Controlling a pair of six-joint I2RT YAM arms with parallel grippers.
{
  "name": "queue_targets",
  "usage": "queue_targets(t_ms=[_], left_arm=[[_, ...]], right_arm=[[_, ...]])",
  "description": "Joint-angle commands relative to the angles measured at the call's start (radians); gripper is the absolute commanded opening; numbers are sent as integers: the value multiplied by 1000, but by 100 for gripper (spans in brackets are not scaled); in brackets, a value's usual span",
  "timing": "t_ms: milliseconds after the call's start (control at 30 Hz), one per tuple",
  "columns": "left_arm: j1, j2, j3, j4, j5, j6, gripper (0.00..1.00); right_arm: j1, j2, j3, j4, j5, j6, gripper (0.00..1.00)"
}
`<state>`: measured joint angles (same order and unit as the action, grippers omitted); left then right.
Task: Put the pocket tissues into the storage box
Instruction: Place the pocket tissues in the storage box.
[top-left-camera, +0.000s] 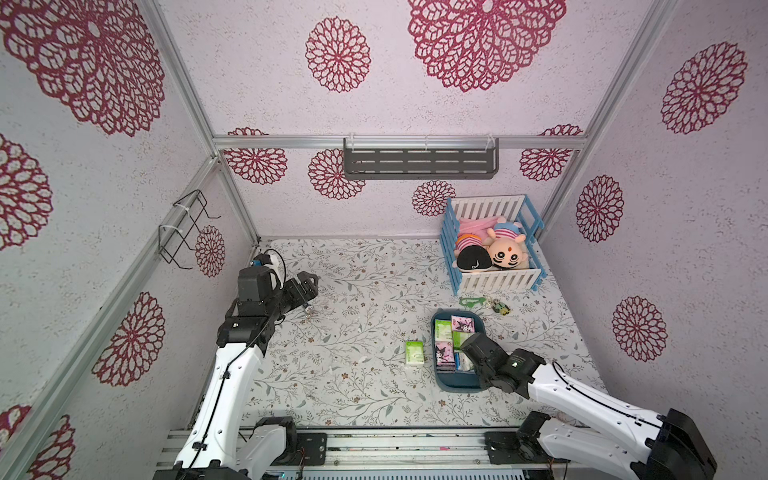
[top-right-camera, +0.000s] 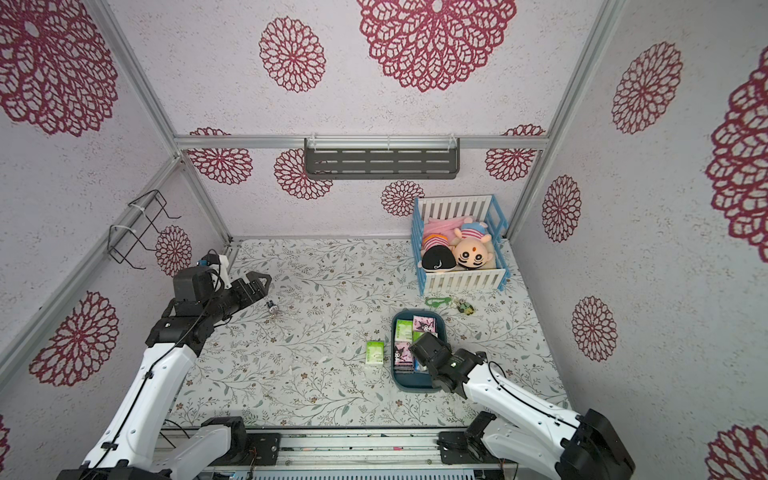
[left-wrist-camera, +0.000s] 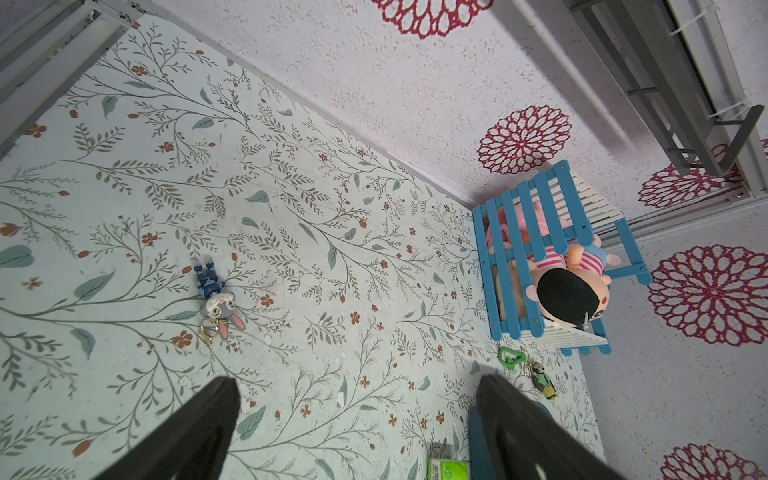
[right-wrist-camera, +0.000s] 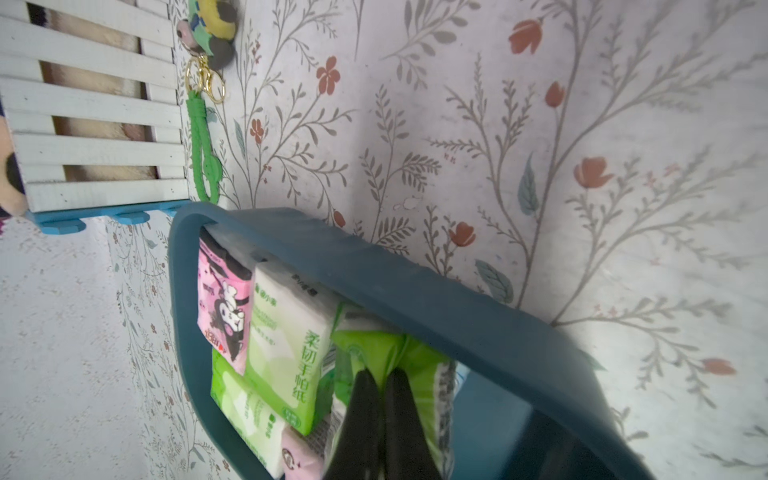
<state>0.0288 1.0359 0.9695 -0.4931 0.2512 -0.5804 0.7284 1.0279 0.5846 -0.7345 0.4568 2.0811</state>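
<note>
The dark teal storage box (top-left-camera: 453, 384) (top-right-camera: 411, 384) lies on the flowered table at the right. In it are several pocket tissues, pink (top-left-camera: 462, 323) and green-and-white (top-left-camera: 443, 332). One green pack (top-left-camera: 414, 353) (top-right-camera: 375, 353) (left-wrist-camera: 449, 469) lies on the table just left of the box. My right gripper (right-wrist-camera: 380, 374) is down inside the box behind its rim (right-wrist-camera: 415, 291). It is shut, and its tips hold a green pack (right-wrist-camera: 374, 349) beside a green-and-white pack (right-wrist-camera: 286, 345) and a pink one (right-wrist-camera: 224, 299). My left gripper (top-left-camera: 309, 282) (left-wrist-camera: 357, 380) hangs open and empty at the far left.
A blue-and-white crib (top-left-camera: 492, 245) with plush dolls stands at the back right. A green keychain loop (top-left-camera: 471, 302) and a small figure (top-left-camera: 501, 307) lie between the crib and the box. A rabbit keychain (left-wrist-camera: 218, 305) lies near the left gripper. A grey shelf (top-left-camera: 419, 160) hangs on the back wall.
</note>
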Motion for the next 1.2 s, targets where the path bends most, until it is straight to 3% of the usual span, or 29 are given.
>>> queue_targets(t_ms=[0, 100, 300, 433, 700, 1000, 1067, 1167], left_arm=[[-4, 12, 27, 1, -10, 25, 97], [-6, 14, 32, -2, -8, 27, 97], [-4, 15, 44, -14, -13, 37, 97], [-4, 15, 51, -19, -12, 38, 97], [-4, 0, 64, -32, -6, 29, 97], [-4, -13, 104, -48, -7, 18, 97], [-4, -16, 114, -51, -10, 16, 97], [-4, -12, 128, -53, -18, 6, 97]], right_arm=[[-15, 23, 17, 80, 35, 31, 0], [-20, 50, 18, 121, 33, 5, 4], [-26, 95, 30, 208, 53, -67, 32], [-26, 90, 43, 257, 65, -139, 44], [-24, -41, 69, 250, 45, -412, 60], [-24, -303, -41, 164, 5, -492, 63], [-24, -305, -47, 223, -20, -572, 64], [-24, -194, 35, 281, -70, -776, 66]])
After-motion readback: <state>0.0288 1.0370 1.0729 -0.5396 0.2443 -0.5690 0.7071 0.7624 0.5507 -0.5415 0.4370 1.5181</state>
